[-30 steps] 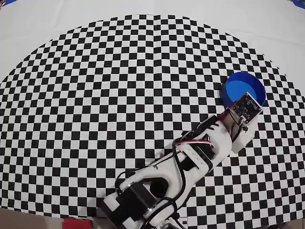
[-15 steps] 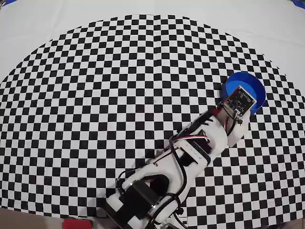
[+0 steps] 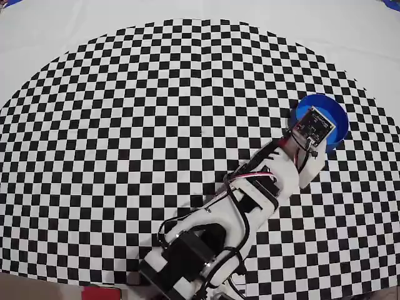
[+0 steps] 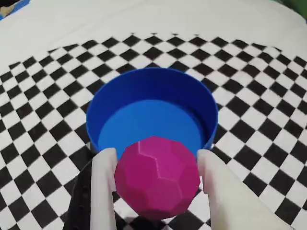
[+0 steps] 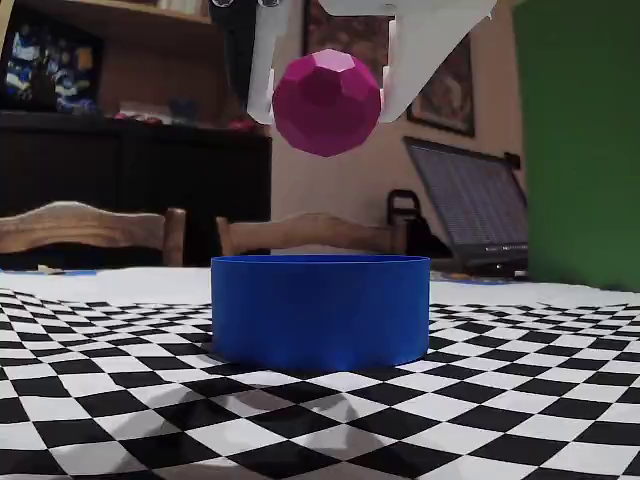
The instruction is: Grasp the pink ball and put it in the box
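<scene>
Checkered table; fixed view shows fingers (image 5: 328,85) gripping pink ball (image 5: 327,102) above box (image 5: 320,310).

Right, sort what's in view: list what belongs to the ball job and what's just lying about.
Part of the job:
- pink ball, held between the fingers, in the air above the box
- blue box, empty inside in the wrist view
- gripper

Just lying about:
- checkered mat
- laptop
- wooden chairs
- dark cabinet
</scene>
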